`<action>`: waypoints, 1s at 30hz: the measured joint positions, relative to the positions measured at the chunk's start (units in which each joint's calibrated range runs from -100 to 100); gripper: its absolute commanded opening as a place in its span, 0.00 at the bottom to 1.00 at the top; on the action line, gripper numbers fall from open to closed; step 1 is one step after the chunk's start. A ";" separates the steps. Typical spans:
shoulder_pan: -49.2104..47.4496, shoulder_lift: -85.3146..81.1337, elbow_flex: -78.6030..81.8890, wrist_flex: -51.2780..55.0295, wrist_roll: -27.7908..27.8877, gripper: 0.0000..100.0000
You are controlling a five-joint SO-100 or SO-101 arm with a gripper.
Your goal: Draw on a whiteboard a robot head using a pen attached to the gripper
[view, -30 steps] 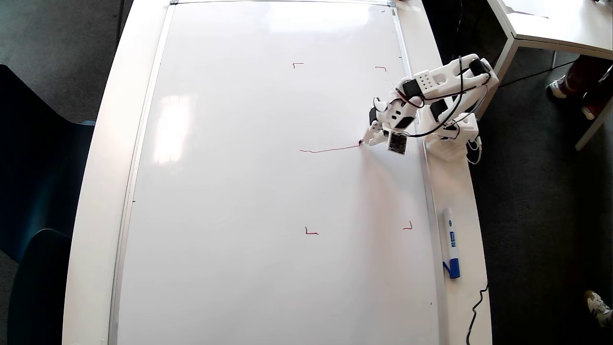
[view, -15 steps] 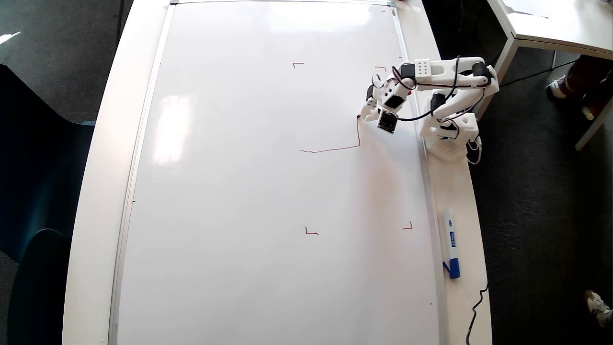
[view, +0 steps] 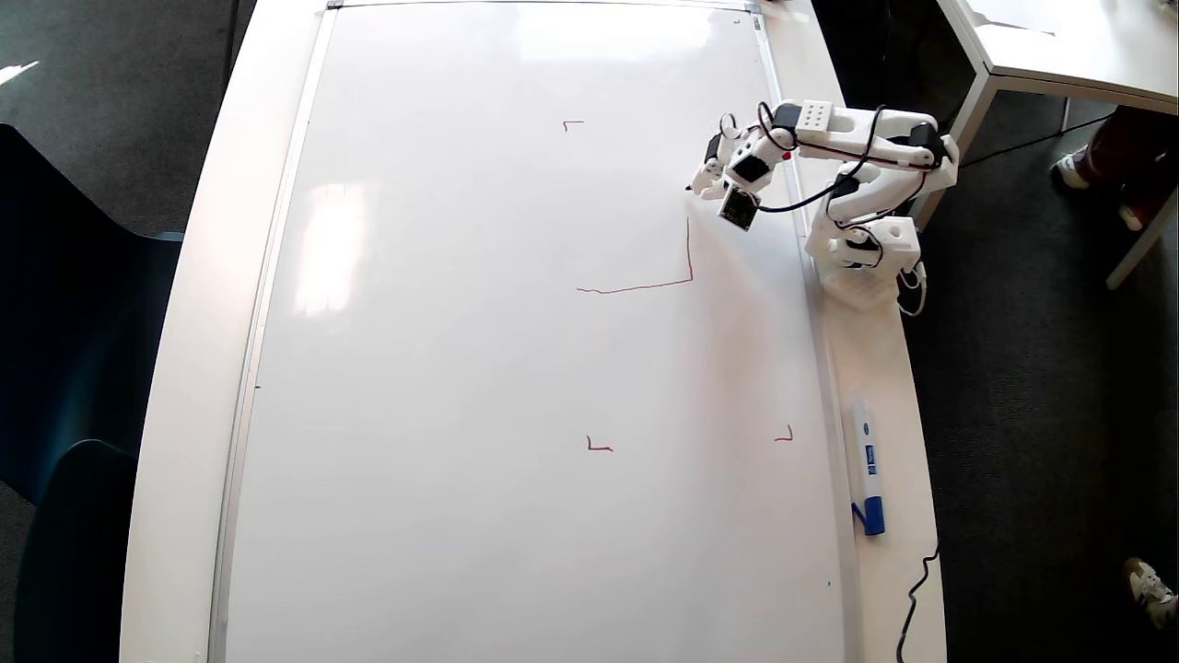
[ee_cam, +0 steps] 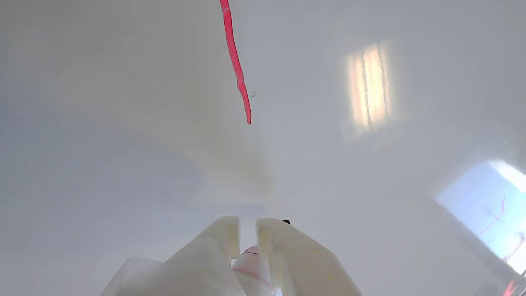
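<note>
Nearby, blue-capped marker (view: 867, 479) beside whiteboard (view: 461, 368).

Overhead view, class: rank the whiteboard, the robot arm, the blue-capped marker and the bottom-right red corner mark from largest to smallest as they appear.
1. whiteboard
2. robot arm, though it stands nearer the camera
3. blue-capped marker
4. bottom-right red corner mark

From above, the pen (view: 693, 188) is mostly hidden under the gripper (view: 705, 184), only its dark tip peeking out; up close the fingers (ee_cam: 283, 250) cover all but a sliver, and the red line (ee_cam: 235, 61) runs off the top edge
</note>
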 measured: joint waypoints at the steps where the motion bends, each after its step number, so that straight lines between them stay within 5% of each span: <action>1: 0.30 0.00 0.00 0.00 0.11 0.01; 30: 0.53 5.68 -2.28 -1.69 0.00 0.01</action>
